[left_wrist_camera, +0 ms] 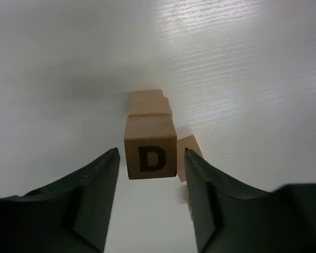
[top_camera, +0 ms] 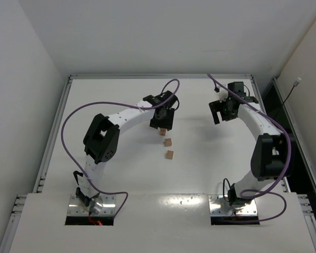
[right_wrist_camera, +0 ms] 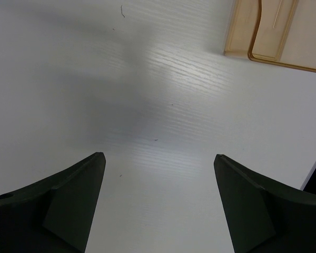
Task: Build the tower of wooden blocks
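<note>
Left gripper (left_wrist_camera: 151, 157) brackets the D block (left_wrist_camera: 150, 150) at centre frame, narrowly parted, we judge for stacking it; right gripper (right_wrist_camera: 158, 156) hangs wide.

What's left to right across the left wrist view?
End effector finger → D block → partly hidden wood block → other finger. Blocks behind it overlap the D block, so they are omitted.

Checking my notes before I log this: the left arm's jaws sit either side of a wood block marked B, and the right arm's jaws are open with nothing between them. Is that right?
Not quite. The left wrist view shows the wood block between the left arm's jaws is marked D, not B. The rest holds.
</note>
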